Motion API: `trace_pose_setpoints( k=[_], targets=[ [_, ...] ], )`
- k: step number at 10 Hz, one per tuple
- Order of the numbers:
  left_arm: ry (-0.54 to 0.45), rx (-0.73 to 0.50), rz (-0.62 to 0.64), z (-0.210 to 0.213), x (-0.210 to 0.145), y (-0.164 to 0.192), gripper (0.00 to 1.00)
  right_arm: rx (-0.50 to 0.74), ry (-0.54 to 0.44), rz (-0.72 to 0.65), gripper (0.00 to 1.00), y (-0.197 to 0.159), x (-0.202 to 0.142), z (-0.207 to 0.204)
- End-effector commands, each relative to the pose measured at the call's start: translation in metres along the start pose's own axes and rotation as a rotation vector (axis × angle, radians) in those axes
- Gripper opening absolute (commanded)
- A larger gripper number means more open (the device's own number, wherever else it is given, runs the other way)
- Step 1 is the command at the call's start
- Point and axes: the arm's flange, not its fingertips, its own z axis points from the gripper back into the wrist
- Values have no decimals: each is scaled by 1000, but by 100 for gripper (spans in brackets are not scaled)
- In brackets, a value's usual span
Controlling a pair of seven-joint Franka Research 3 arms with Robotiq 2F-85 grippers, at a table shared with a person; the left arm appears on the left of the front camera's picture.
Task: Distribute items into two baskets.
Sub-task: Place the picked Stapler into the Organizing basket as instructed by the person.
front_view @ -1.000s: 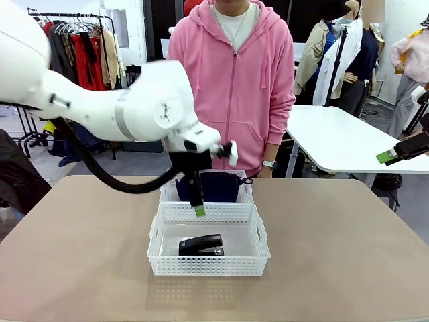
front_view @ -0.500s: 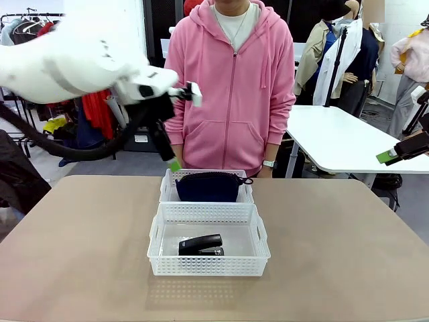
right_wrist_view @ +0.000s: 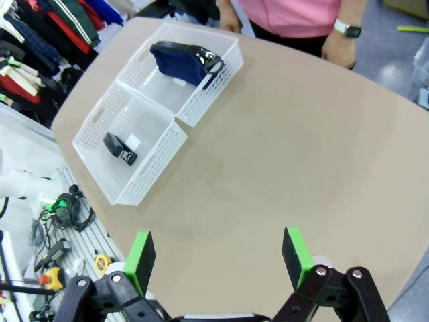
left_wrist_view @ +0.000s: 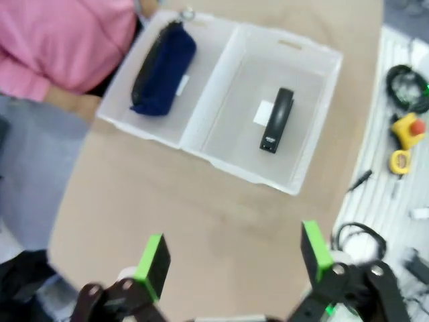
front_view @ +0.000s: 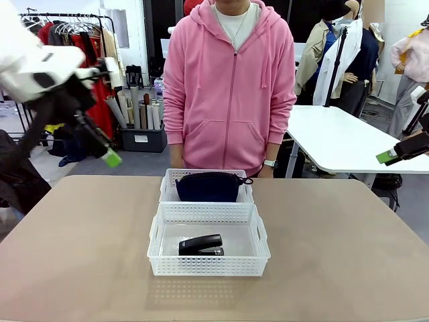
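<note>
Two baskets sat touching on the counter [front_view: 80, 255], stapler [front_view: 200, 245] in the near basket [front_view: 208, 267], pouch [front_view: 208, 186] in the far basket [front_view: 165, 188]; left pincer [left_wrist_view: 233, 258] and right pincer [right_wrist_view: 218, 258] gaped wide, empty.

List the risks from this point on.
1. The pouch sits in the far basket with its zipper ring over the rim, so it might snag or spill if bumped.
2. The baskets touch; nudging the near basket holding the stapler could shift both.
3. The person's hand hangs at the table edge.
</note>
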Motion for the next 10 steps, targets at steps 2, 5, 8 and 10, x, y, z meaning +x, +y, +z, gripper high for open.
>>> trace_pose_setpoints(
  k=[2, 5, 8, 10],
  targets=[
    [-112, 105, 83, 26, -57, -33, 100, -3, 0, 0, 100, 1, 1, 2],
    [-155, 159, 115, 44, -78, -41, 100, -3, 0, 0, 100, 1, 1, 2],
    [-147, 140, 108, 31, -70, -38, 100, -3, 0, 0, 100, 1, 1, 2],
    [-153, 157, 106, 70, -55, -20, 100, -3, 0, 0, 100, 1, 1, 2]
  ],
)
